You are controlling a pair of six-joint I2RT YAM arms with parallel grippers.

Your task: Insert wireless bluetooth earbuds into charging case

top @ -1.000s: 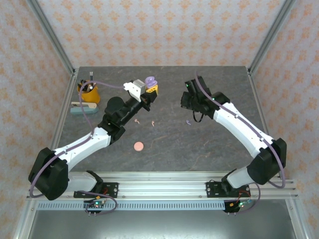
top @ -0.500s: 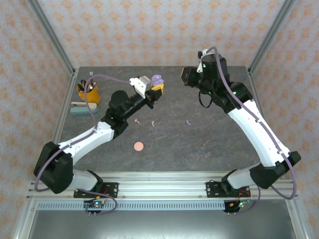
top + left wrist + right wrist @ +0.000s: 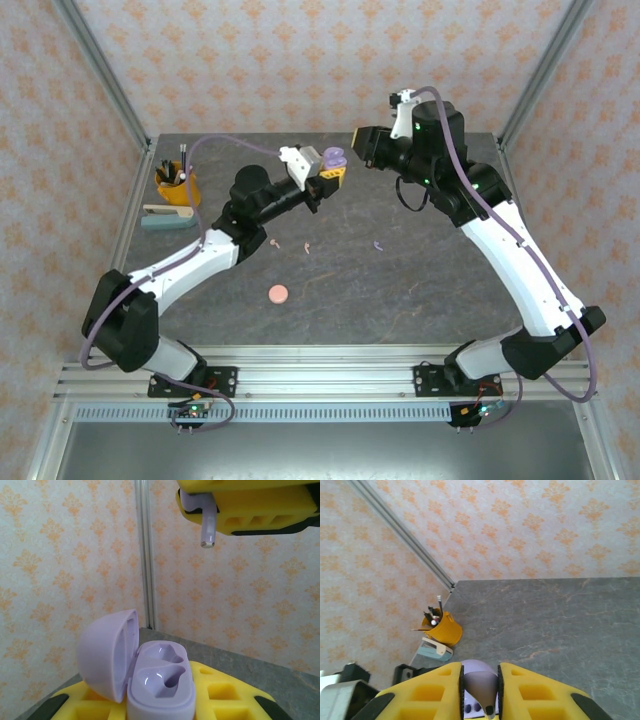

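Note:
My left gripper (image 3: 333,170) is shut on the lilac charging case (image 3: 160,680), held in the air with its lid swung open to the left and both wells empty. My right gripper (image 3: 364,146) is shut on a lilac earbud (image 3: 208,527), stem pointing down, just above and beyond the case. From the right wrist, the earbud (image 3: 481,689) sits between the yellow fingers (image 3: 432,692) with the case lid (image 3: 476,666) below it. Two pale pink earbuds (image 3: 272,242) (image 3: 307,246) and one more lilac earbud (image 3: 378,245) lie on the table.
A round pink case (image 3: 278,293) lies shut on the table's near middle. A yellow pen cup (image 3: 178,185) and a pale blue stapler (image 3: 165,215) stand at the far left. Metal frame posts and patterned walls close in the grey table (image 3: 440,290).
My right arm has risen from the table and swung back and left towards the case. My left arm has carried the open case to the right, towards it.

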